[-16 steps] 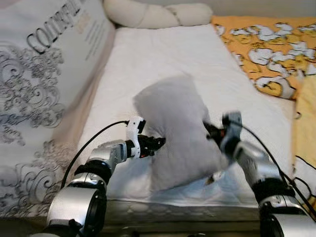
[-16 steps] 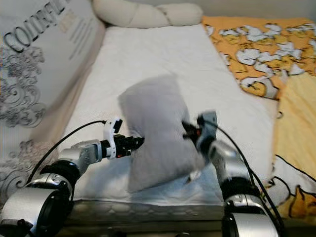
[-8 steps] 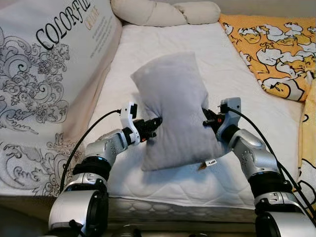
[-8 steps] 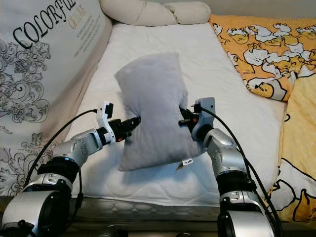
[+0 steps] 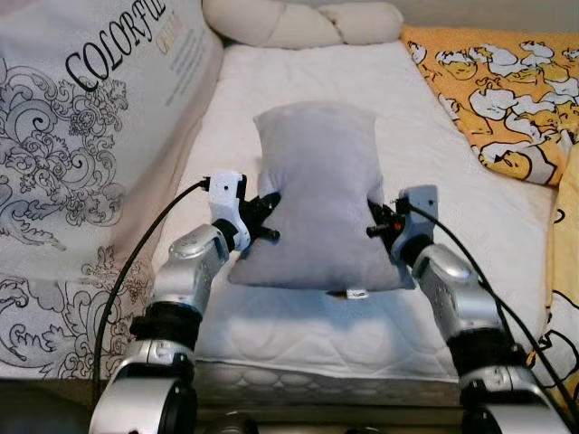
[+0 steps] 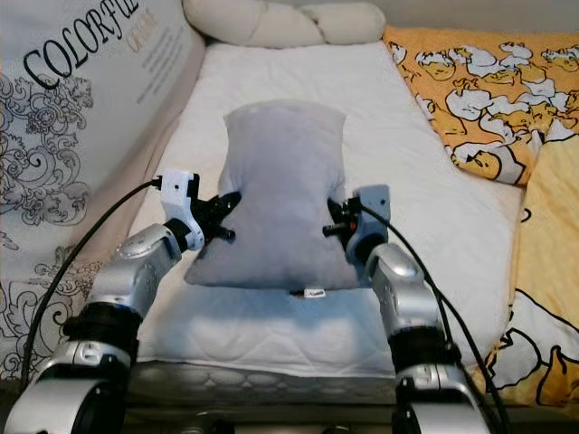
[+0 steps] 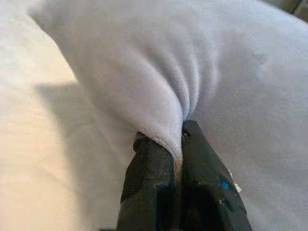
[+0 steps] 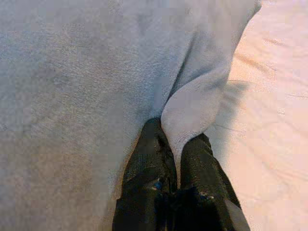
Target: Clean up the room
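Left eye view: the left claw (image 5: 269, 220) is clamped on the left edge of the grey pillow (image 5: 317, 194), and the right claw (image 5: 374, 221) is clamped on the pillow's right edge, so the pillow spans the gap between the two claws above the white mattress (image 5: 298, 86) of the bed. A small white tag (image 5: 356, 293) hangs at the pillow's near edge, just inboard of the right claw. Beyond both claws, a cream bolster (image 5: 298, 23) lies at the head of the mattress. Outboard of the left claw is a printed cover (image 5: 81, 136) with black scrollwork and lettering; outboard of the right claw is an orange blanket (image 5: 493, 86) with a cartoon pattern. Right eye view: the same arrangement appears, with the pillow held between the claws and its lower edge close over the mattress; contact cannot be confirmed. Left wrist view: two black fingers (image 7: 149, 168) are pressed together on a gathered fold of grey fabric, with mattress surface to one side. Right wrist view: two black fingers (image 8: 151, 159) pinch a bunched fold of the pillow's edge, with mattress alongside.
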